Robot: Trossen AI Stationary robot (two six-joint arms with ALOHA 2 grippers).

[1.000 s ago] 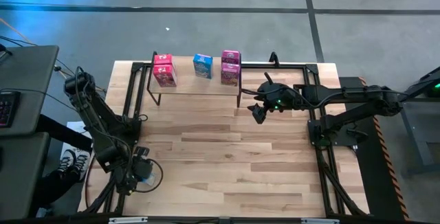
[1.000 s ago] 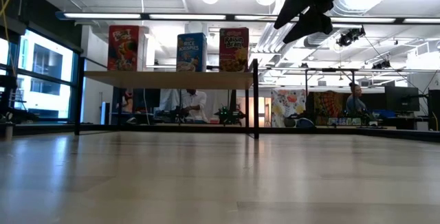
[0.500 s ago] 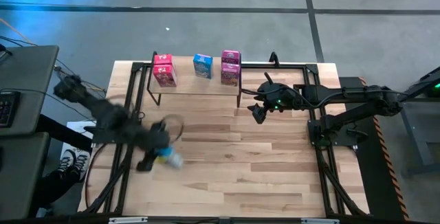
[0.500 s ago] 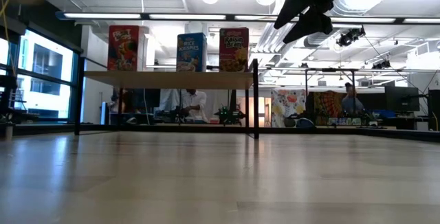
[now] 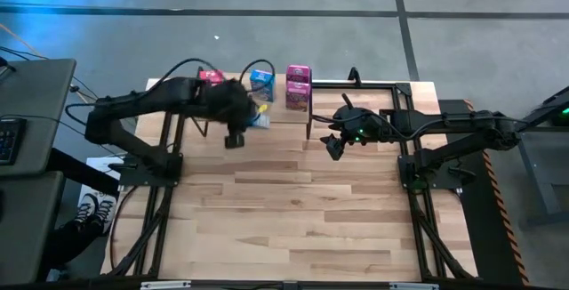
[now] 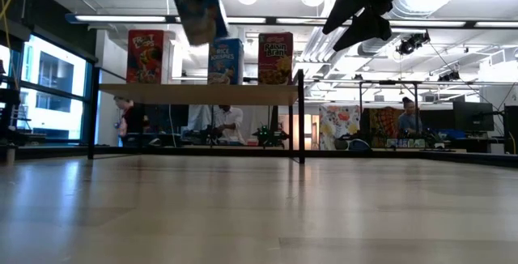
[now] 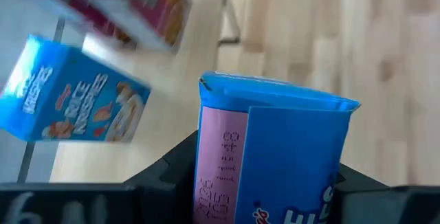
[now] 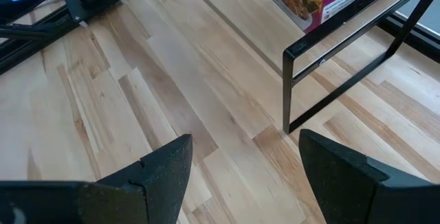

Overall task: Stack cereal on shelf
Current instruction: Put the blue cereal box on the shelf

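So colour-wise: the light wood shelf on thin black legs (image 6: 198, 94) carries a red cardboard cereal box (image 6: 145, 56) near its left edge, a blue Rice Krispies box (image 6: 226, 61) mid-board, and a magenta-and-yellow raisin bran box (image 6: 275, 57) by the right edge. The dark left gripper (image 7: 261, 183) clamps a bright blue box with a pink side panel (image 7: 275, 148). Pale plank tabletop (image 5: 293, 201), black frame.

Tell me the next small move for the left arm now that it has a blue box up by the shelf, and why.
Probably keep the left gripper shut and ease the blue cereal box across to a bare stretch of the shelf, then lower it. In the low view the box hangs tilted above the Rice Krispies box, so it needs righting. The right gripper waits open beside the shelf.
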